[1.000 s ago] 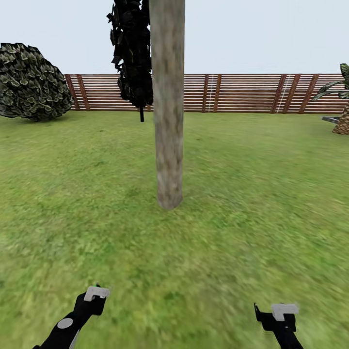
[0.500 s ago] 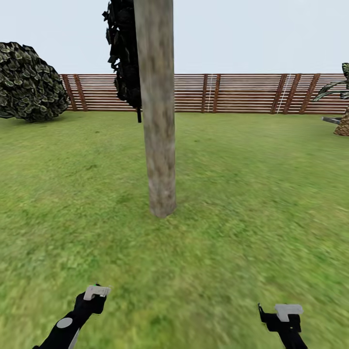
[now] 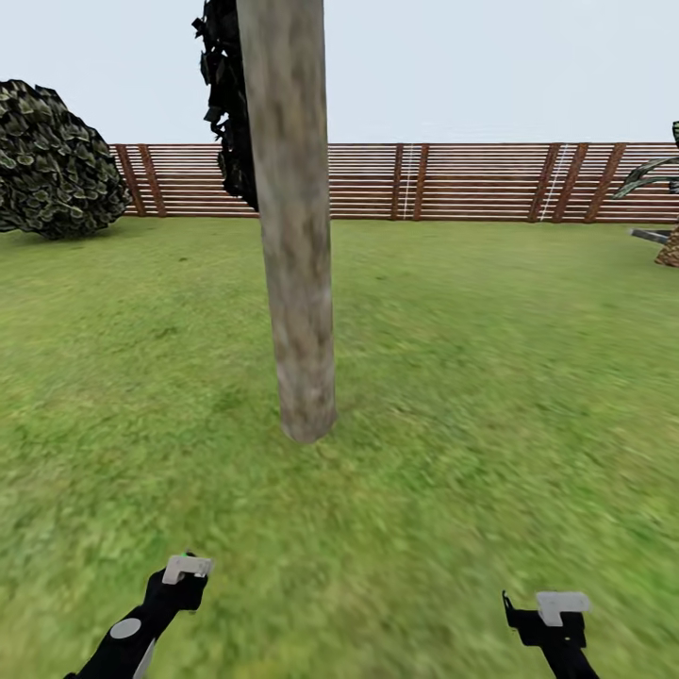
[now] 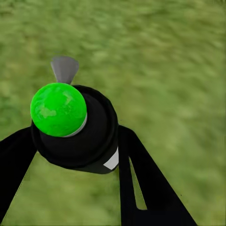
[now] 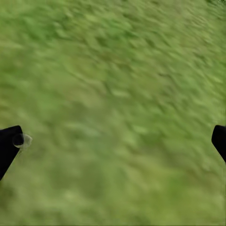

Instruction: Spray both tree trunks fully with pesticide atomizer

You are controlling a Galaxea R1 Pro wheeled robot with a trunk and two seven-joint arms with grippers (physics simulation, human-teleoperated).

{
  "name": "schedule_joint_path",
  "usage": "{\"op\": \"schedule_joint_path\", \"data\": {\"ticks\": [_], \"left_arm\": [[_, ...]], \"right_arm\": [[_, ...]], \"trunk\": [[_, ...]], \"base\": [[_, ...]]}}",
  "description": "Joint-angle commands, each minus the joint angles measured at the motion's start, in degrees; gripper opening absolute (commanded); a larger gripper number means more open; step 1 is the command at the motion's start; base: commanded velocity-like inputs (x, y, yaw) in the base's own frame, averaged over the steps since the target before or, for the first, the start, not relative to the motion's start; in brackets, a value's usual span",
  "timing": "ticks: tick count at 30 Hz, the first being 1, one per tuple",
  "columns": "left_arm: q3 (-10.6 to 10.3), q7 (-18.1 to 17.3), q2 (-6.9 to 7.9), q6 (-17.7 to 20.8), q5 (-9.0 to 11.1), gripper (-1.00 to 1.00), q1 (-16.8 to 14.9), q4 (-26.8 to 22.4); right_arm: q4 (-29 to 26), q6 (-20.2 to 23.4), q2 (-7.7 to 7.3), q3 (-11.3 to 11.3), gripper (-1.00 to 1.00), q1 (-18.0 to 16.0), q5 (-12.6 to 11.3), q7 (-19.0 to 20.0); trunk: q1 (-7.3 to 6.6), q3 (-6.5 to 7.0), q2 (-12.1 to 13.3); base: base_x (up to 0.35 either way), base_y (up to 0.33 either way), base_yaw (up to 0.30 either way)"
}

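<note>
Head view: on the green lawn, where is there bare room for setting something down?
Free: the grass from the pale mottled tree trunk to the brown slat fence. Crowded: the round dark bush and the trunk's base.

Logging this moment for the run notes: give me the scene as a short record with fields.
setting: lawn closed off by a slatted wooden fence
nearest tree: trunk straight ahead, dark foliage behind it
other plants: round bush far left
left tool: shut on the spray bottle, green cap facing the camera
right tool: open, holding nothing, over grass
</note>
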Motion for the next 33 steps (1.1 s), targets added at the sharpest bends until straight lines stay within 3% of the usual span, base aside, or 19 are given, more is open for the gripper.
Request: {"op": "schedule_joint_path", "data": {"ticks": [1, 18, 28, 33], "left_arm": [[0.01, -0.04, 0.00, -0.01, 0.04, -1.00, 0.00, -0.01], [-0.08, -0.04, 0.00, -0.06, 0.07, -1.00, 0.00, -0.03], [-0.08, 0.00, 0.02, -0.09, 0.06, -1.00, 0.00, 0.16], [-0.13, -0.03, 0.02, -0.10, 0.06, -1.00, 0.00, 0.14]], "right_arm": [[0.03, 0.02, 0.09, 0.00, 1.00, 0.00, 0.00, 0.02], [3.36, -0.06, 0.37, -0.06, 1.00, 0.00, -0.09, -0.10], [3.27, -0.07, 0.37, -0.12, 1.00, 0.00, -0.15, -0.19], [3.11, -0.06, 0.30, -0.21, 1.00, 0.00, -0.18, -0.14]], "trunk": [[0.00, 0.00, 0.00], [0.00, 0.00, 0.00], [0.00, 0.00, 0.00], [0.00, 0.00, 0.00]], "base": [[0.340, -0.001, 0.000], [0.319, -0.080, -0.001], [0.301, -0.116, -0.261], [0.130, -0.001, -0.058]]}}
